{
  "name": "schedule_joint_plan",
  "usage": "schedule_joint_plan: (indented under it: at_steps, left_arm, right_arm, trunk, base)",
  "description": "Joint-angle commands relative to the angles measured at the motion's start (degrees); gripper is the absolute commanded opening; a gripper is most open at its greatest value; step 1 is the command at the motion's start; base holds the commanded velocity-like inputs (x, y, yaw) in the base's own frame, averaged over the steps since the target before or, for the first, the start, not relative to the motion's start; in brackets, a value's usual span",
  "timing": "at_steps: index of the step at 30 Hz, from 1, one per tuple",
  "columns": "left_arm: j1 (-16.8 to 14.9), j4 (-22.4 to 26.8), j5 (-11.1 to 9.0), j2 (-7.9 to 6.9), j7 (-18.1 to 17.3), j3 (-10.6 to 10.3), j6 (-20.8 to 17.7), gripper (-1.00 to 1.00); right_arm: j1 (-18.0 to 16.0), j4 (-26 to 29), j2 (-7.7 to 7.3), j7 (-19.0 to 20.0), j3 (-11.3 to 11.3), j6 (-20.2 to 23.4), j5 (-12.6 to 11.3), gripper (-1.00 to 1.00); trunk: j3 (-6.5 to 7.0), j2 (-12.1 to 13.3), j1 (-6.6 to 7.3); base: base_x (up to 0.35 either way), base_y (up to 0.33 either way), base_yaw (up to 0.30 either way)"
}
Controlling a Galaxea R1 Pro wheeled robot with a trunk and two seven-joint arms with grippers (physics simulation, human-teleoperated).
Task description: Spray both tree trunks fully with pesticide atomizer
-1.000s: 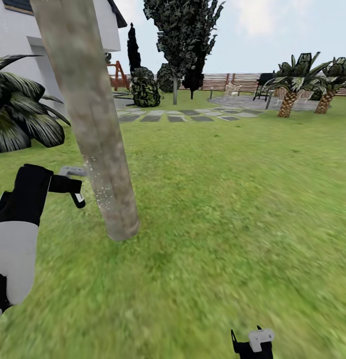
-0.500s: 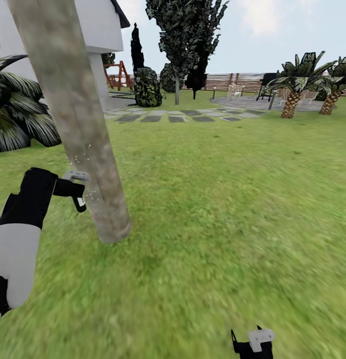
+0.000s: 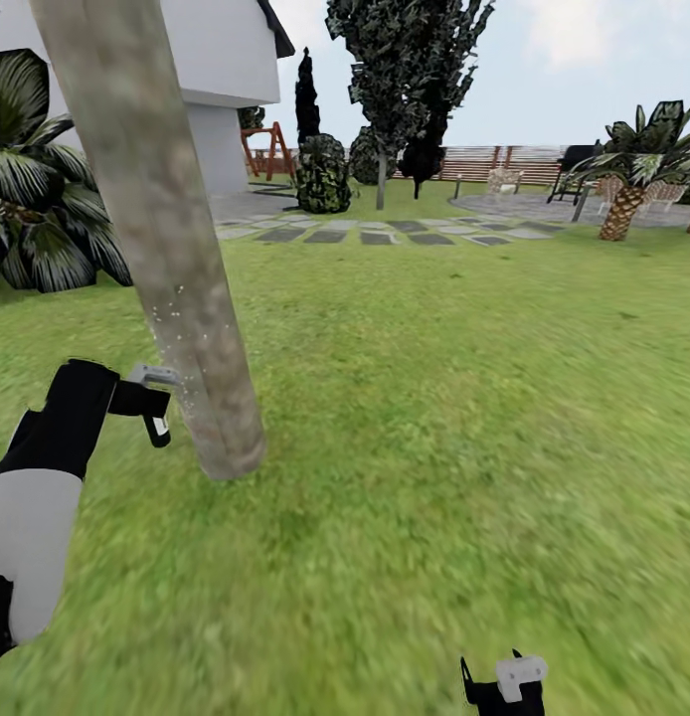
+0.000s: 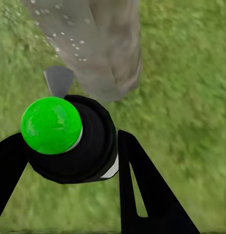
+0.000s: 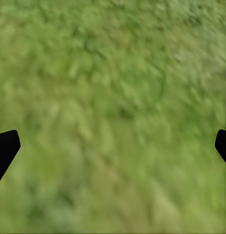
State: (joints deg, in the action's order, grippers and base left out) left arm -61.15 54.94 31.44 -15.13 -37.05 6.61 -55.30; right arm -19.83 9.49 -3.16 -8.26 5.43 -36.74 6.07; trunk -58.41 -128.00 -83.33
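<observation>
Clenching the pesticide atomizer [image 4: 69, 139] between its two black fingers [image 4: 142, 185], the left gripper [image 3: 151, 398] is holding at roughly 9 o'clock in the head view, with the bottle's grey nozzle [image 3: 151, 375] pointing at the tree trunk [image 3: 161, 239] just beside it. In the left wrist view a bright green dot [image 4: 51, 125] is showing on the atomizer's black top. The trunk is leaning slightly and rising out of the grass lawn [image 3: 434, 418] from about 8 o'clock towards 11 o'clock; pale specks [image 3: 171, 316] are dotting its lower part. The right gripper [image 3: 504, 686] is hanging low at 5 o'clock over bare grass [image 5: 113, 117], its fingertips spread wide apart and gripping nothing. A white house [image 3: 221, 89] and a brown slatted fence [image 3: 504, 162] are standing around 12 o'clock.
</observation>
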Motion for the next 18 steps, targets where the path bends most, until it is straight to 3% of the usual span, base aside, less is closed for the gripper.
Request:
schedule_joint_plan:
  at_steps: [1,5,9,18]
  left_arm:
    - [0.3,0.0,-0.1,-0.14,0.0,0.0,0.0,-1.0]
    - [1.5,-0.2,0.0,-0.66,0.0,0.8,0.0,-1.0]
    - [1.6,-0.3,-0.1,0.11,0.0,0.6,0.0,-1.0]
    - [1.7,-0.3,0.0,-0.16,0.0,0.9,0.0,-1.0]
  right_arm:
    - [0.0,0.0,0.0,0.0,0.0,0.0,0.0,1.0]
    - [0.0,0.0,0.0,0.0,0.0,0.0,0.0,1.0]
    - [0.0,0.0,0.0,0.0,0.0,0.0,0.0,1.0]
    - [0.0,0.0,0.0,0.0,0.0,0.0,0.0,1.0]
  trunk:
    - [0.0,0.0,0.0]
    - [0.0,0.0,0.0]
    - [0.0,0.0,0.0]
    - [0.0,0.0,0.0]
  base:
    - [0.165,-0.246,0.016]
    - [0.173,-0.241,0.003]
    - [0.079,-0.257,0.025]
    - [0.004,-0.273,0.248]
